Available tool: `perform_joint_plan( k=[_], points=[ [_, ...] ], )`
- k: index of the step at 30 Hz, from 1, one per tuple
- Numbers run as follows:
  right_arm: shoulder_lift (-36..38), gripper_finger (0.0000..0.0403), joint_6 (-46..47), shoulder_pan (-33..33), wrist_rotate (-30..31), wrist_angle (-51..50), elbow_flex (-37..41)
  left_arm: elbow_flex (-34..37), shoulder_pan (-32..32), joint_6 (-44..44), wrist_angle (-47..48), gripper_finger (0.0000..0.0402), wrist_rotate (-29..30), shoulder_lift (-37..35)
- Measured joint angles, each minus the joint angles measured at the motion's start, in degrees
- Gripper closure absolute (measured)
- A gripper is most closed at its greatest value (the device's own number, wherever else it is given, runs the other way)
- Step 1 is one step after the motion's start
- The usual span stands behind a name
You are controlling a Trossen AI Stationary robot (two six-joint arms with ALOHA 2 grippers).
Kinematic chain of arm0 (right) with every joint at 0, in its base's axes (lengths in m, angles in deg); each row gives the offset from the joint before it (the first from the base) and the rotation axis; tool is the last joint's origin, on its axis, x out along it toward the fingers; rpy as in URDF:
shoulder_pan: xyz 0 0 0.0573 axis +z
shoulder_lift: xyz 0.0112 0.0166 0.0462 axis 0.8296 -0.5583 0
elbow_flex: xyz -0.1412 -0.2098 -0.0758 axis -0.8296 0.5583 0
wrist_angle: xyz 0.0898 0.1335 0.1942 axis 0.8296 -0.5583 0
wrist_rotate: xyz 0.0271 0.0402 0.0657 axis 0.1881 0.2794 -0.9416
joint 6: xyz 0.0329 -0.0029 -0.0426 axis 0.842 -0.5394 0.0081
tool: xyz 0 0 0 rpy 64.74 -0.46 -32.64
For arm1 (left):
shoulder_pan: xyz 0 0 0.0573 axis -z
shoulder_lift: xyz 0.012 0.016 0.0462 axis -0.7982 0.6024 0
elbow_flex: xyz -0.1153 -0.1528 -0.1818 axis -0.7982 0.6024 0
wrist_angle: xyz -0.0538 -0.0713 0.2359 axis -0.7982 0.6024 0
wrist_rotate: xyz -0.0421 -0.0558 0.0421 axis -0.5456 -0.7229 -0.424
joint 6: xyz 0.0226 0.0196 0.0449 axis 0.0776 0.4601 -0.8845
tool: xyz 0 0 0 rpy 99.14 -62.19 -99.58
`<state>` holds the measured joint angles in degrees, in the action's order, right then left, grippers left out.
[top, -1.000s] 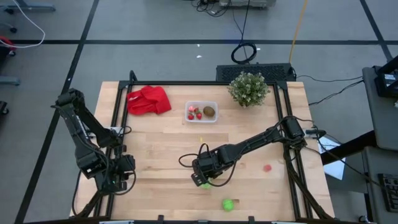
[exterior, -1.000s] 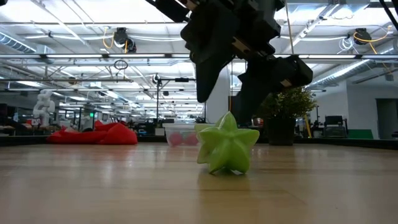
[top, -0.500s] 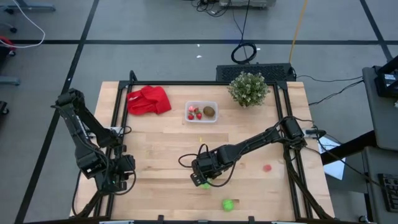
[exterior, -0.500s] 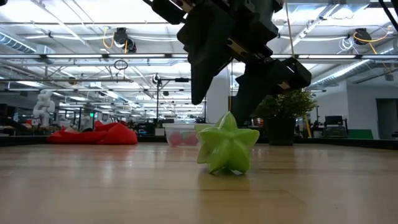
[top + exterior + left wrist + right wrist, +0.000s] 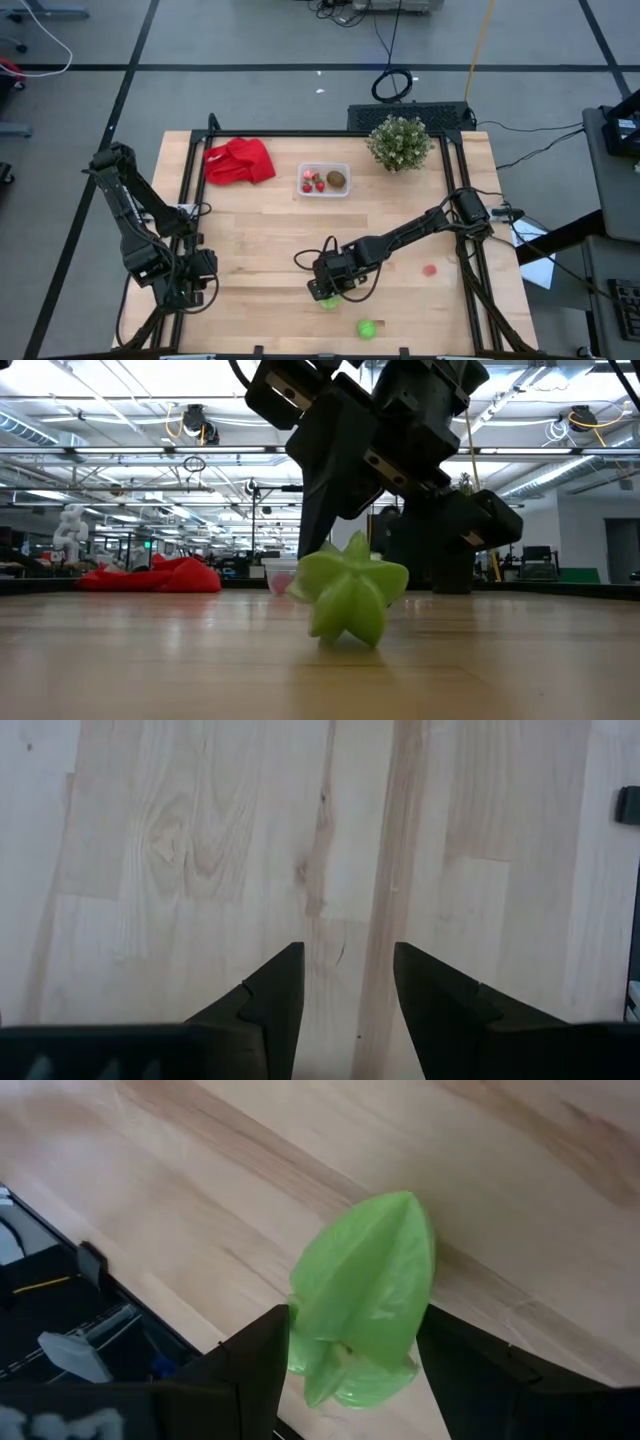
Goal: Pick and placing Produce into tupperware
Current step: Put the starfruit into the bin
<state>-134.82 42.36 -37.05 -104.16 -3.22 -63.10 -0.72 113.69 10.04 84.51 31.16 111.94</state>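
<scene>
The wooden bench (image 5: 260, 230) carries the whole job, and the right arm reaches across it to put the right tool (image 5: 326, 291) down at the green star-shaped fruit (image 5: 328, 298) near the front edge. In the right wrist view the 2 fingers (image 5: 250, 1365) stand open to either side of this fruit (image 5: 365, 1295) and are not yet closed on it; in the low view the fruit (image 5: 348, 600) sits tilted on its points, close against the tool. Main risk, as a judgement: the ribbed, uneven shape gives the pads little flat surface, so closing off-centre could squeeze the piece out sideways or roll it toward the bench's front edge. A second risk is a finger tip catching the bench surface if the approach is too low. The left tool (image 5: 345, 985) hangs over bare wood at the front left with its fingers parted and empty. The clear tupperware (image 5: 324, 180) stands at the back of the bench, between the red cloth (image 5: 240, 161) and the potted plant (image 5: 399, 142), well apart from the fruit; it holds small red pieces and 1 brown oval. A round green piece (image 5: 367, 328) and a red piece (image 5: 430, 269) lie loose on the bench.
</scene>
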Motion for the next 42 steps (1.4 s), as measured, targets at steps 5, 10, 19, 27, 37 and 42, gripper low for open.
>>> perform_joint_plan(
  k=[5,10,19,27,37,42],
  points=[
    [0.0,0.0195,0.0,0.0,0.0,-0.1,0.0,0.0,0.0,0.0,0.0,0.0243,-0.3,0.0],
    [0.0,0.0208,-0.1,0.0,0.1,-0.1,0.0,0.0,0.0,0.0,0.0,0.0243,-0.3,0.0],
    [-0.2,0.0251,-1.5,0.0,0.2,2.8,0.1,0.0,0.0,0.0,0.0,0.0243,-0.4,0.0],
    [-0.2,0.0251,-1.6,0.1,0.2,2.8,0.1,0.0,0.0,0.0,0.0,0.0243,-0.4,0.0],
    [-0.2,0.0252,-2.9,-0.3,0.2,1.5,0.1,0.0,0.0,0.0,0.0,0.0243,-0.4,0.0],
    [-0.2,0.0252,-4.1,-0.9,0.1,0.2,0.1,0.0,0.0,0.0,0.0,0.0243,-0.4,0.0]
  ],
)
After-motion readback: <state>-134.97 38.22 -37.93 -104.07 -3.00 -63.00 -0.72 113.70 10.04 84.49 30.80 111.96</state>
